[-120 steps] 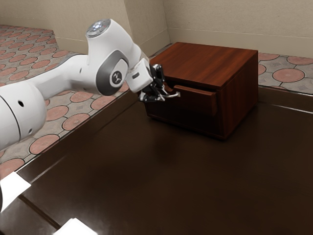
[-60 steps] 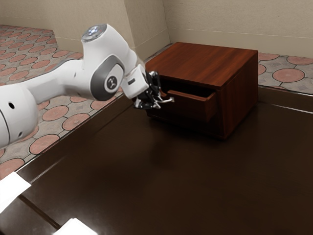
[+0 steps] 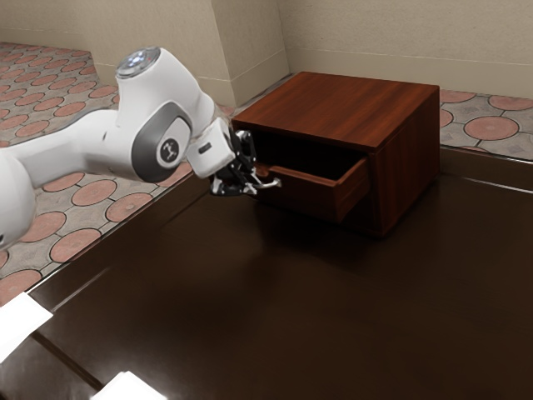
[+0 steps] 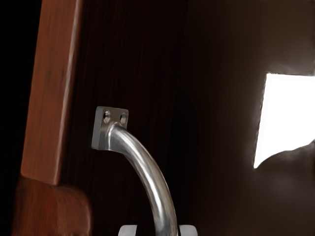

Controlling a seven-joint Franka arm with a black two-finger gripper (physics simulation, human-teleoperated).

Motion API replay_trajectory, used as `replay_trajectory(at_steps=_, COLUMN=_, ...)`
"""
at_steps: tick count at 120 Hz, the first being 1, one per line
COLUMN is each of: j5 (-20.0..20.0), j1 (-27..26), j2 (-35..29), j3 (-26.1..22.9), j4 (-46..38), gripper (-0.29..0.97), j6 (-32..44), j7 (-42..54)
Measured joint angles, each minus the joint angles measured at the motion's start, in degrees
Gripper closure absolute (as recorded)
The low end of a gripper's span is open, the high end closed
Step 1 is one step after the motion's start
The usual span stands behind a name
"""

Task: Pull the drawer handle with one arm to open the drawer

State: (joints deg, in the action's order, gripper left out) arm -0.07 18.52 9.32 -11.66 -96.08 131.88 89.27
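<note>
White paper sheet (image 3: 18,323) on dark table (image 3: 291,317), exterior view's lower left. White Franka arm (image 3: 100,150), entering from the exterior view's left. Black gripper (image 3: 248,178), fingers clamped narrowly on curved steel drawer handle (image 3: 271,181). Reddish wooden drawer (image 3: 321,187), partly out of its cabinet (image 3: 366,108), standing on the table toward the exterior view's right.

End of handle (image 4: 145,167) beyond wrist view's edge; drawer interior (image 3: 308,158) in shadow.
</note>
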Motion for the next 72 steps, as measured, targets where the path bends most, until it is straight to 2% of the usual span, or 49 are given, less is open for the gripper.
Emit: replay_trajectory(at_steps=72, j5=-0.86, j1=-0.40, j2=-8.92, j3=0.56, j4=-10.90, gripper=0.69, j6=2.53, j7=-0.52)
